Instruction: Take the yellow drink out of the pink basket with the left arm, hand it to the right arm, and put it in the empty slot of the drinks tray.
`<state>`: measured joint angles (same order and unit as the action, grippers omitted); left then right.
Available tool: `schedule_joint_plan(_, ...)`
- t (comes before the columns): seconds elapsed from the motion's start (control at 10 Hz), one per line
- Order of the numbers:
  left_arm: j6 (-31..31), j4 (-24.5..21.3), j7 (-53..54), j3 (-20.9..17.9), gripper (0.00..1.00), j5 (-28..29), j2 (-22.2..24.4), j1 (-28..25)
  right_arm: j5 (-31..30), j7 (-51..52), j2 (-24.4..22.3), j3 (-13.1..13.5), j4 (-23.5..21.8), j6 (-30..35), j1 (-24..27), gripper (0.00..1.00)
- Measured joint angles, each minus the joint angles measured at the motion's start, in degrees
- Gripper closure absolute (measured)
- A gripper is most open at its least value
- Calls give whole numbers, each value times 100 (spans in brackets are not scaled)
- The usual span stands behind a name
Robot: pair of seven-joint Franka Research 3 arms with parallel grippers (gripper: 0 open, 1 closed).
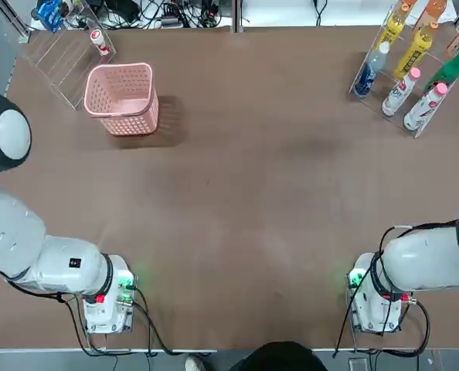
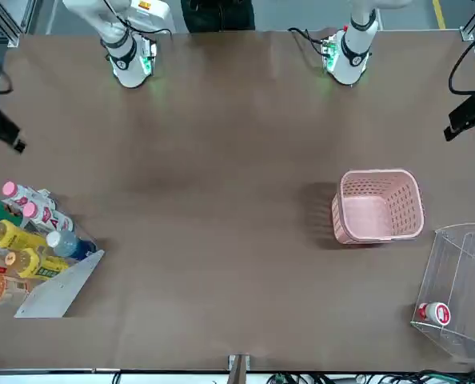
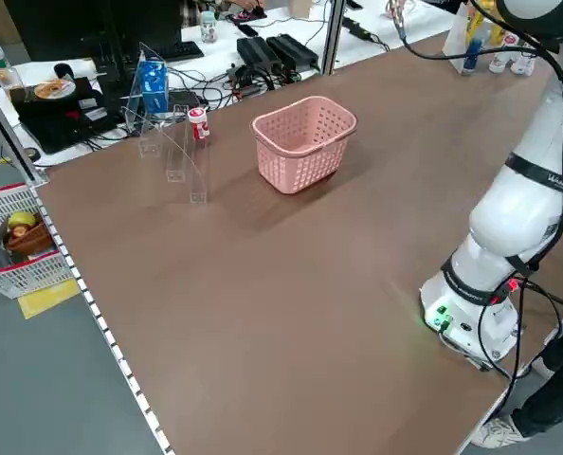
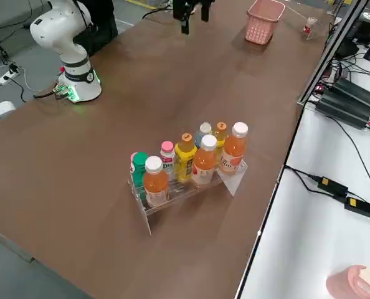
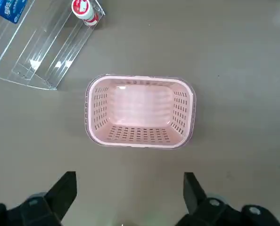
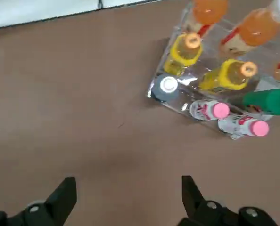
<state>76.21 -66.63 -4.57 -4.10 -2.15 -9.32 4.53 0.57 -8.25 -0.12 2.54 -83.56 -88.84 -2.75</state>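
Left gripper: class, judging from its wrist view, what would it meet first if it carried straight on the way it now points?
Probably the pink basket. The left gripper is open and looks down into it, with nothing between. The basket appears empty, so its floor would likely come first, though depth is hard to judge.

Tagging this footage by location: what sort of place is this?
Probably a robotics lab or test cell: a brown table with staged props, a pink basket and a drinks tray, with cables and power adapters alongside.
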Motion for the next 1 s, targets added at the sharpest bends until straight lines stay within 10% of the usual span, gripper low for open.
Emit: schedule_joint_plan(1.0,1,0,1,-6,0,0,0,-10,-41,513,25,-66,-110,179,5,1)
